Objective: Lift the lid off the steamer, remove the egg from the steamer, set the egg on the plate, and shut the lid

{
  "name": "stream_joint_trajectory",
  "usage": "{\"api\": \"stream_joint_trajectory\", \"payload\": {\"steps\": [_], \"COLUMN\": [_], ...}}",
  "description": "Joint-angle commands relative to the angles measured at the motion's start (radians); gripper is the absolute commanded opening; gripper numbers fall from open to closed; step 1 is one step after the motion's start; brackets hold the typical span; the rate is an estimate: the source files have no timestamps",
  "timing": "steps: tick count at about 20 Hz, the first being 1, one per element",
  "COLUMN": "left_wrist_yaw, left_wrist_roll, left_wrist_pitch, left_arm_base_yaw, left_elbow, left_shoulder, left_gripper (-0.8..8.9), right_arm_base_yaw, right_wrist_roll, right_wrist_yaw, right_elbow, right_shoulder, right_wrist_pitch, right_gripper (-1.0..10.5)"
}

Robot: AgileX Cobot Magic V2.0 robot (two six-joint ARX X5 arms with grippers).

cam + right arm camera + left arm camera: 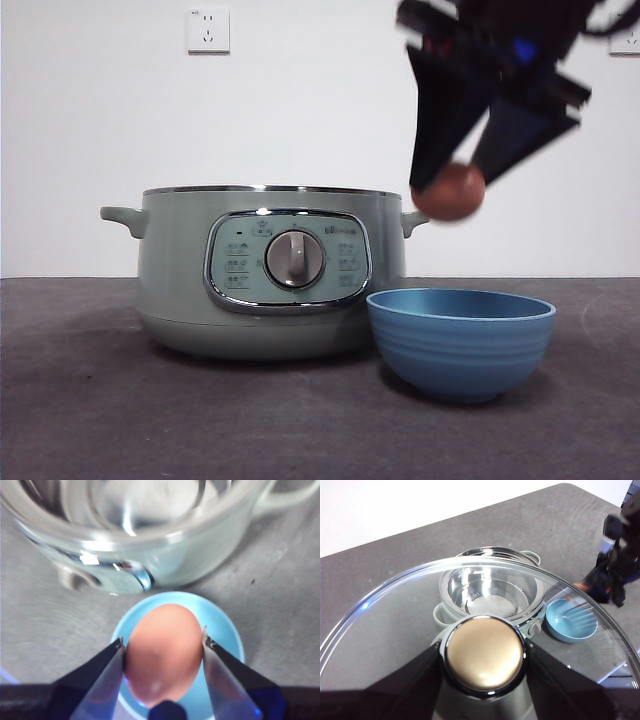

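No legible text; steamer (pixel 270 275) control panel (pixel 288 260) markings too small, blurred to read.

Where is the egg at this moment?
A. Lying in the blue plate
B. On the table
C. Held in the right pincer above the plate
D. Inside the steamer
C: the right pincer grips the egg above the blue plate, beside the open steamer.
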Motion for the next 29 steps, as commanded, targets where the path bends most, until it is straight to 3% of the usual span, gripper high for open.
{"api": "stream_joint_trajectory", "payload": {"steps": [1,9,22,23,26,29], "left_wrist_yaw": [0.002,0.002,0.002,0.002,0.002,0.002], "left_wrist_roll": [0.008,0.008,0.008,0.008,0.008,0.008], "left_wrist_pitch": [0.050,0.049,0.042,0.042,0.042,0.035], "left_arm_base_yaw": [0.000,0.000,0.000,0.000,0.000,0.000], "left_elbow": [0.017,0.017,0.017,0.017,0.017,0.017], "left_shoulder": [-0.008,-0.008,-0.008,-0.008,-0.008,-0.008], "left_gripper": [-0.08,-0.08,-0.08,-0.08,-0.08,-0.08], "right_arm_base_yaw": [0.000,0.000,0.000,0.000,0.001,0.001], "right_wrist_roll": [0.014,0.010,0.006,0.006,0.006,0.006], "right_wrist_yaw": [-0.001,-0.002,-0.001,-0.002,-0.001,-0.001], "right_elbow": [-0.074,-0.141,-0.141,-0.141,-0.141,-0.141], "right_shoulder": [0.019,0.159,0.245,0.245,0.245,0.245], "right_wrist_pitch": [0.074,0.239,0.239,0.231,0.213,0.212], "right_gripper": [-0.1,-0.1,0.1,0.2,2.3,2.3]}}
